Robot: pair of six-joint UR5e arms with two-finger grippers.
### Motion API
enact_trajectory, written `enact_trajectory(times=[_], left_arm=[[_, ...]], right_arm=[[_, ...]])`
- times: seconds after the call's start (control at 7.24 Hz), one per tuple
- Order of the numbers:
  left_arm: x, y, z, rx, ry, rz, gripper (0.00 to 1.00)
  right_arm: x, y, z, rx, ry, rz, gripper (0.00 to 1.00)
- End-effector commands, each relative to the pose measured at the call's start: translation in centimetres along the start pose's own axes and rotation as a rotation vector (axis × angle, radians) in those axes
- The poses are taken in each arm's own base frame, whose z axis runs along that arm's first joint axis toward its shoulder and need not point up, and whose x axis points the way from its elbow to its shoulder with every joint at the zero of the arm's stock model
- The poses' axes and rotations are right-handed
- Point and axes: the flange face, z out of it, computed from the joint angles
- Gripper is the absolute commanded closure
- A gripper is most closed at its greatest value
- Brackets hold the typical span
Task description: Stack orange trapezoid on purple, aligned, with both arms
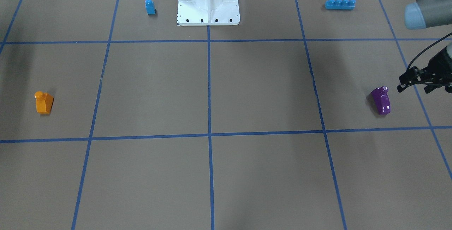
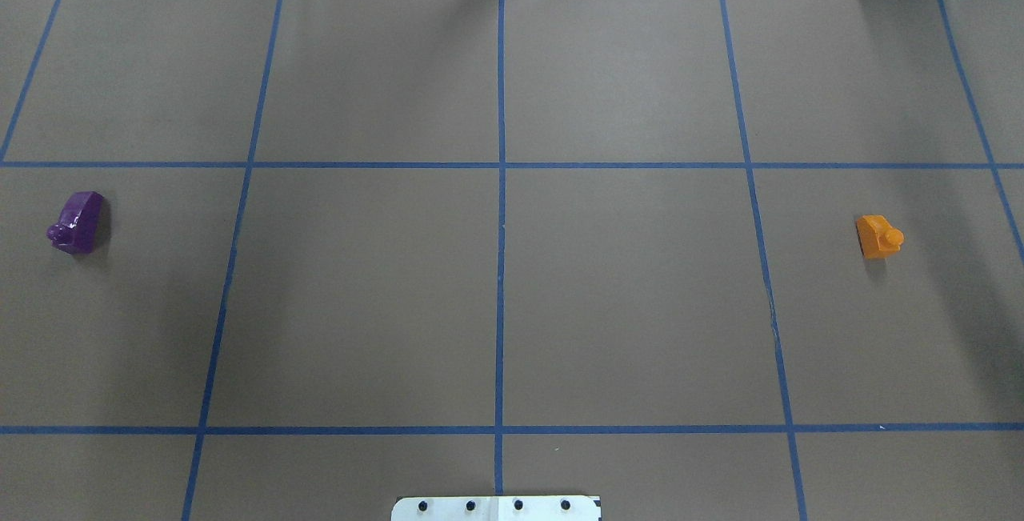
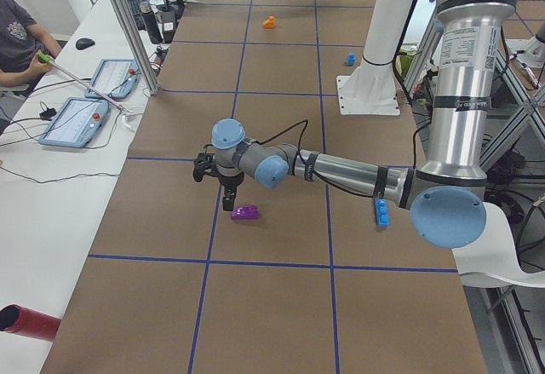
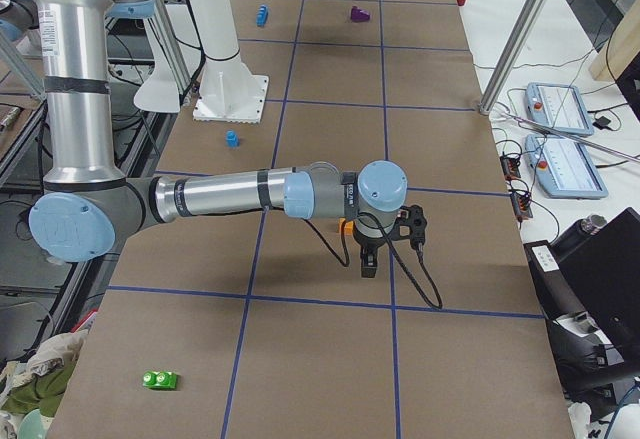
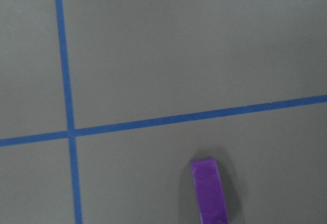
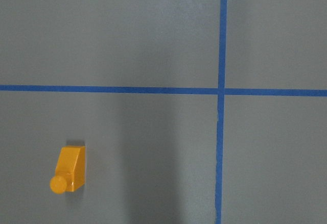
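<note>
The orange trapezoid (image 1: 44, 102) lies alone on the brown table, also seen in the overhead view (image 2: 878, 236) and the right wrist view (image 6: 70, 169). The purple block (image 1: 381, 100) lies at the opposite end (image 2: 78, 222), at the bottom edge of the left wrist view (image 5: 208, 191). My left gripper (image 1: 402, 83) hovers above the table just beside the purple block (image 3: 245, 213); it is open. My right gripper (image 4: 367, 267) hangs close by the orange trapezoid (image 4: 345, 225), which it partly hides; it is open. Neither gripper shows anything held.
A small blue one-stud block (image 1: 150, 6) and a blue four-stud brick (image 1: 340, 4) lie near the white robot base (image 1: 208, 0). A green brick (image 4: 160, 379) lies at the right end. An operator's tablets (image 3: 81, 123) sit on the side table.
</note>
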Motion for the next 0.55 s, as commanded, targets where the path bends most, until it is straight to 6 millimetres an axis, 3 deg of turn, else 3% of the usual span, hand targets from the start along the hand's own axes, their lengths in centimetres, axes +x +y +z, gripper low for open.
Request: enact_trajectory(times=[0.0, 0.41], left_arm=[[1.0, 3.0, 3.8, 0.004, -0.032, -0.035, 0.00], [2.1, 4.1, 8.5, -0.044, -0.091, -0.031, 0.00]], right_arm=[[0.0, -0.1, 0.0, 0.004, -0.001, -0.003, 0.00], [0.0, -0.1, 0.1, 0.003, -0.002, -0.002, 0.00]])
